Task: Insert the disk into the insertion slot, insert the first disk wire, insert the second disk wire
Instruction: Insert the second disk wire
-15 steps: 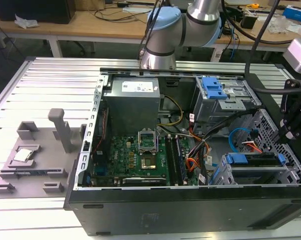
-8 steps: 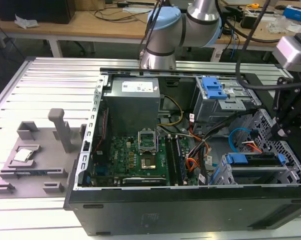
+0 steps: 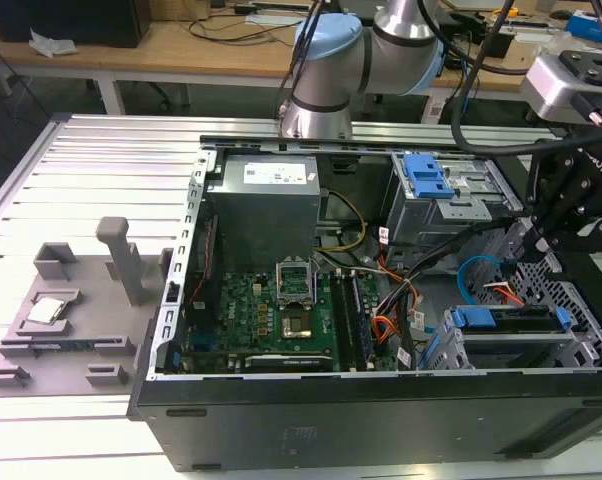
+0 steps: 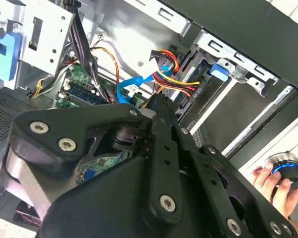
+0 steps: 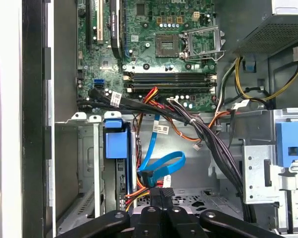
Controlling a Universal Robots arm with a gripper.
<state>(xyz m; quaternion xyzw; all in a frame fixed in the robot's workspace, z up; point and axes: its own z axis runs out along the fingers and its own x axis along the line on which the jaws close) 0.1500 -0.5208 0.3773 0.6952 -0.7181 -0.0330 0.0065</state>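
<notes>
Open case (image 3: 281, 440), disk (image 5: 114, 145) seated in the slot (image 5: 87, 163).
The motherboard (image 5: 154, 49) is seen well beyond the fingertips (image 5: 155, 196), with the latched cage (image 5: 282, 163) off to one side. The disk, in its blue caddy, is lodged close beside the fingers. A blue cable (image 5: 164, 166) and red-yellow wires (image 5: 135, 192) are crowded just ahead of the gripper (image 5: 162, 190), whose fingers are pressed together; whether anything is pinched cannot be told.

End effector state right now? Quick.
End effector: fingers shut, tips at the blue cable; anything pinched between them cannot be told.
</notes>
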